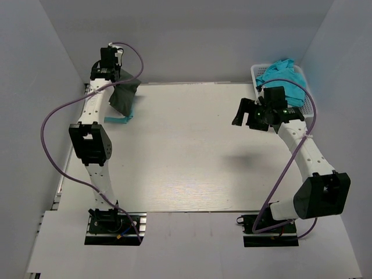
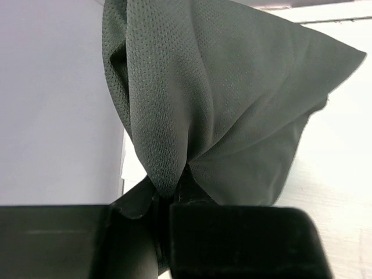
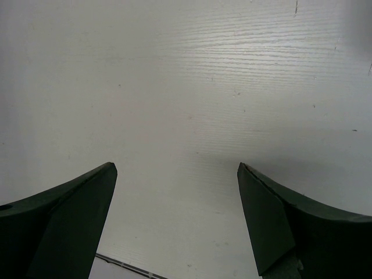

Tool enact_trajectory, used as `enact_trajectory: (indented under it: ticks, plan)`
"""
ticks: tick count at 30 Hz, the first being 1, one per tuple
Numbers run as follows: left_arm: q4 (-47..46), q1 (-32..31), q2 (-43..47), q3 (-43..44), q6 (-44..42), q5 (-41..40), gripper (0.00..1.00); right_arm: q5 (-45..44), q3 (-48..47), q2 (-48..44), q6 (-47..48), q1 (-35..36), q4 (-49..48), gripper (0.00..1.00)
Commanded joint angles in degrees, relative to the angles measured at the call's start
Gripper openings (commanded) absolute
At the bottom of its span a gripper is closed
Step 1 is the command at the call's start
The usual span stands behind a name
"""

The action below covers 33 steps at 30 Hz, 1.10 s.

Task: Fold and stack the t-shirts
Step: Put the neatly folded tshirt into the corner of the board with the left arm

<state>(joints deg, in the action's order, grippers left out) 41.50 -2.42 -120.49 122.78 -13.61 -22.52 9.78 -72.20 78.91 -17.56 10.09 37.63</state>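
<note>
dark t-shirt (image 2: pixel 232 104): charcoal grey-green, fine pinhole mesh
basket t-shirts (image 1: pixel 283 78): plain turquoise
basket (image 1: pixel 255 74): white
table (image 1: pixel 192 157): pale whitish woodgrain
cables (image 1: pixel 42 131): purple

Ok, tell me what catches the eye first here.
The dark shirt stands out first, pinched by the left pincer at the far left corner of the table. Next, the turquoise shirts heaped in the white basket at the far right. The right pincer hangs open above the table, holding nothing.
</note>
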Motion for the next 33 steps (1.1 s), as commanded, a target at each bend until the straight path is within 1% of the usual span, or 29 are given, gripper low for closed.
enact_trajectory:
  ticks: [1,3,5,7,9,11,12,13,14,15,17,19,21,24,27,29,30,31,33]
  plan:
    - [-3.9,1.8,3.6,-1.3,0.0,0.7,0.00,1.0,-2.9,1.1,-0.3,-0.1,-0.5,0.90]
    - [-5.7,3.2,3.6,-3.4,-0.5,0.2,0.00,1.2,-3.2,1.7,-0.4,0.1,-0.5,0.90]
    - [-5.7,3.9,1.9,-3.4,-0.5,-0.6,0.00,1.4,-3.6,2.2,-0.6,-0.2,-0.6,0.90]
    - [-5.7,4.7,0.3,-2.9,-0.5,-1.1,0.00,1.3,-3.7,3.0,-0.7,0.0,-0.4,0.90]
    - [-8.1,5.9,-2.3,-2.9,-0.5,-3.2,0.00,1.2,-4.5,4.1,-0.8,0.0,-0.3,0.90]
    - [-9.3,6.5,-4.5,-0.7,-1.2,-5.4,0.00,1.5,-5.4,4.8,-0.6,0.0,0.2,0.90]
    - [-9.3,7.2,-7.1,0.7,-1.2,-6.0,0.14,1.8,-6.1,6.1,-0.6,0.0,0.6,0.90]
    - [-9.3,7.2,-8.2,3.1,-1.2,-6.7,0.30,1.9,-6.6,6.4,-0.6,0.2,0.5,0.90]
    - [-9.3,7.8,-9.1,4.1,-1.2,-8.5,0.55,2.0,-6.8,6.8,-0.8,0.0,0.8,0.90]
    - [-8.7,7.8,-9.8,5.1,-1.2,-9.6,0.99,2.0,-7.5,7.4,-0.8,0.1,1.1,0.90]
    - [-10.4,7.8,-9.9,5.1,-1.2,-12.1,1.00,2.0,-7.8,7.9,-0.7,0.1,1.2,0.90]
    - [-10.9,7.8,-9.2,5.1,-0.6,-12.1,1.00,2.1,-8.1,8.0,-0.5,0.1,1.0,0.90]
    - [-9.5,7.8,-8.1,5.1,1.2,-11.6,1.00,2.8,-8.2,8.2,-0.5,0.1,0.7,0.90]
    - [-7.5,7.8,-5.1,5.1,4.8,-8.5,1.00,3.8,-7.6,7.4,-0.5,0.1,0.4,0.90]
    - [-4.1,7.3,-2.8,5.1,8.7,-6.5,1.00,3.8,-5.4,5.0,-0.2,-0.1,-0.8,0.90]
    - [-1.3,6.6,0.0,3.4,10.3,-5.5,1.00,3.9,-3.7,2.6,-0.2,-0.2,-1.5,0.90]
    - [-0.4,6.6,1.0,2.0,13.2,-4.6,1.00,3.9,-3.3,1.3,-0.3,-0.2,-1.5,0.90]
    - [3.2,6.1,3.0,1.9,15.6,-1.9,1.00,4.1,-2.7,0.8,0.0,-0.2,-1.5,0.90]
    - [7.0,6.1,5.6,0.9,20.6,0.5,1.00,5.0,-1.1,-1.5,0.0,-0.2,-1.4,0.90]
